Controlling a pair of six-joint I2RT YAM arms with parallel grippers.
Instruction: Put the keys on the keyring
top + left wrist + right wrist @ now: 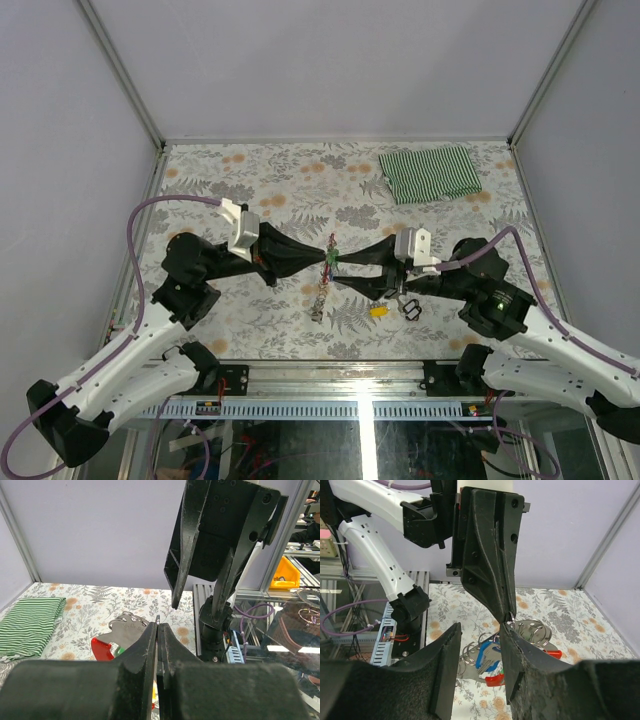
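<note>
From above, the floral-printed table [250, 180] is walled by pale panels at the back and both sides, with a metal rail [300, 372] along the near edge. The open room lies behind the arms, up to a folded green-striped cloth [430, 173] in the far right corner. The left gripper [324, 258] and right gripper [341, 261] meet tip to tip at mid-table. The keyring [321, 290] is right under that meeting point, red clip at the top and its beaded chain trailing toward the rail. A yellow key [379, 311] lies just right of it, beside a pair of dark-handled scissors. In the left wrist view, the left gripper [156, 623] has its matte black fingers pressed together on a thin wire ring [157, 619]; what that ring belongs to cannot be told. The glossy red curve of the keyring [101, 649] and a flat silvery piece hang below, to the left. The right gripper [196, 607] hangs opposite, fingers apart. In the right wrist view, the right gripper [480, 630] is part open, rough-textured pads either side. The left gripper [509, 607] comes down as a tapered wedge to the wire ring by the right-hand pad. Beneath hang silver rings [530, 630], a blue key [487, 659] and the red clip.
</note>
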